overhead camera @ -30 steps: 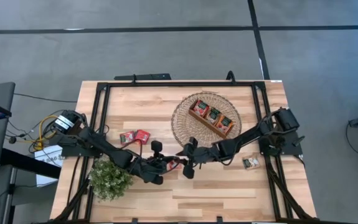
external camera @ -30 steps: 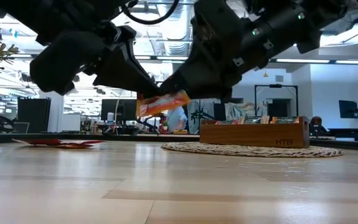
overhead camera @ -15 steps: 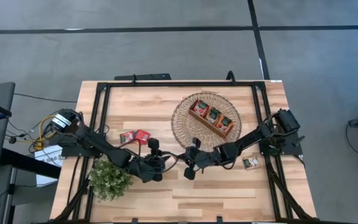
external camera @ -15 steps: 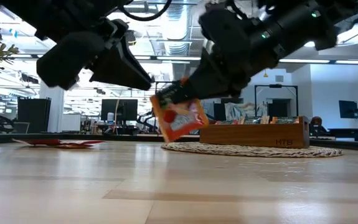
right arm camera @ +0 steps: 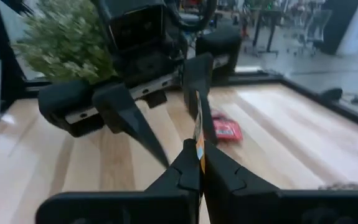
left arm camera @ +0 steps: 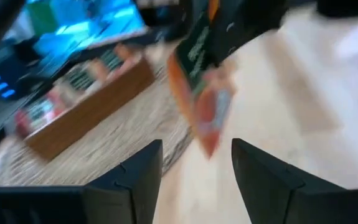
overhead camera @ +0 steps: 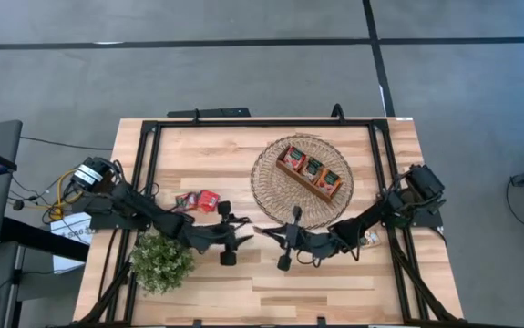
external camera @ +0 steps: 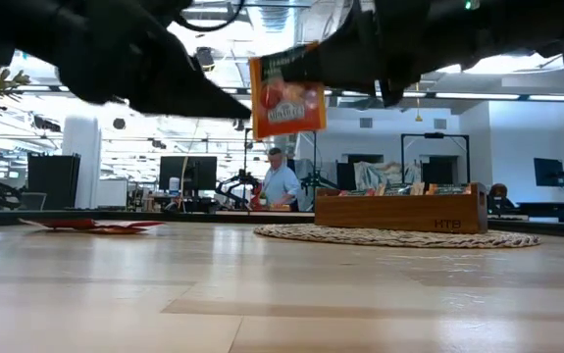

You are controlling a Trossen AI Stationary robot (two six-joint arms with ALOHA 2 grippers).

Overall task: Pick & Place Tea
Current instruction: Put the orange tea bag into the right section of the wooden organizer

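high: overhead, far | low: tabletop level, near | wrists: close | shared: tray [overhead camera: 310, 170]

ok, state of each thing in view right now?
Left gripper: open, empty, beside the sachet.
Right gripper: shut on orange tea sachet, held above the table.
Red sachets: flat on the table.
Wooden tray: on the woven mat, sachets inside.
Plant: upright.

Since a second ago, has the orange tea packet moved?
Yes. The orange tea packet has risen and now hangs upright from the right gripper, higher above the table.
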